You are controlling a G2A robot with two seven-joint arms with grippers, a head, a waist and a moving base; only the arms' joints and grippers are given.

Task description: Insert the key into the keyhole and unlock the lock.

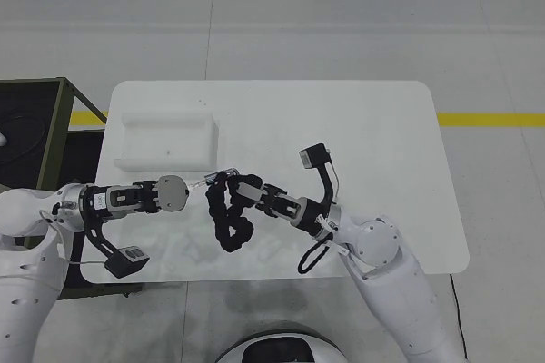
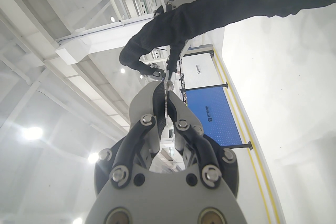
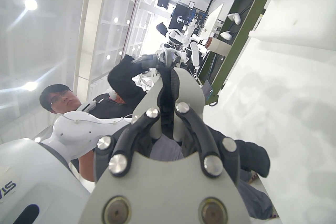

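1. We see the left gripper's (image 2: 163, 90) fingers (image 2: 143, 107) pressed together on the key (image 2: 166, 104). It stands edge-on between the dark pads, with its blade (image 2: 170, 85) poking out just past the tips.
2. Right beyond those tips the key meets the lock head (image 2: 155, 74), the grey metal end of the lock (image 1: 232, 222). The two look to be touching, but we cannot tell whether the blade sits in the keyhole.
3. The right gripper (image 3: 169, 72) has its fingers (image 3: 190, 91) clamped on the lock's black fabric-covered body, just behind the head, with the sleeve bunched between them.
4. From that grip the lock runs on as a long black sleeved cable. In the top view it hangs in loops toward the near edge, below and between the two grippers. We cannot tell whether the loops rest on the surface.
5. The grippers face each other nearly tip to tip, the left one coming in from the left and the right one from the right. Key and lock head lie between them.
6. All this is held over the near half of the white table (image 1: 363, 136), left of its middle.
7. A white foam tray (image 1: 168, 136) lies on the table's far left part, beyond the left gripper.
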